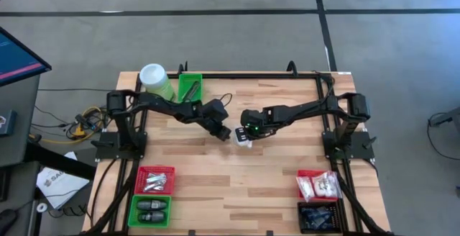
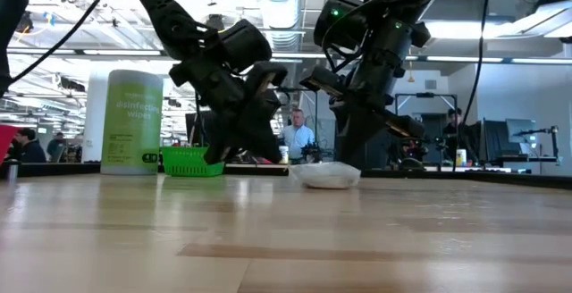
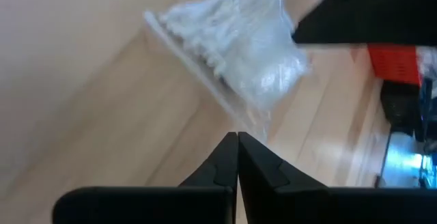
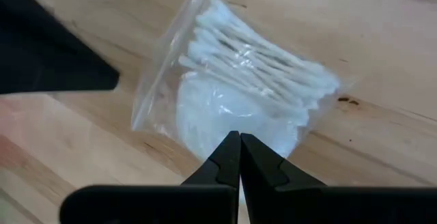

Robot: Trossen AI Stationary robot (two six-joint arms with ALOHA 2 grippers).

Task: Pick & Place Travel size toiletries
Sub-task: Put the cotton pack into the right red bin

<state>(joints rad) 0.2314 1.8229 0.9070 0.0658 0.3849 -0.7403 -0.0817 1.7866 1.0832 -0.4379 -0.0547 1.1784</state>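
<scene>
Toiletries are the job here, and the one in play is a clear crinkly plastic bag of white cotton swabs [image 4: 239,87], lying flat near the middle of the wooden table [image 1: 266,185], a little toward its far edge. Both arms converge on it. The left gripper [image 3: 237,157] comes in from the left side with its jaws pressed together, the bag's edge just ahead of the tips; I cannot tell whether they pinch the film. The right gripper [image 4: 240,157] comes from the right side, jaws also pressed together, tips at or over the bag's near corner. In the right wrist view the swabs' long axis runs slantwise across the line of the jaws. The right arm looks nearer; both are close to the bag. By the near right corner, the red plastic bin [image 1: 316,186] already holds similar white packets, probably the destination.
</scene>
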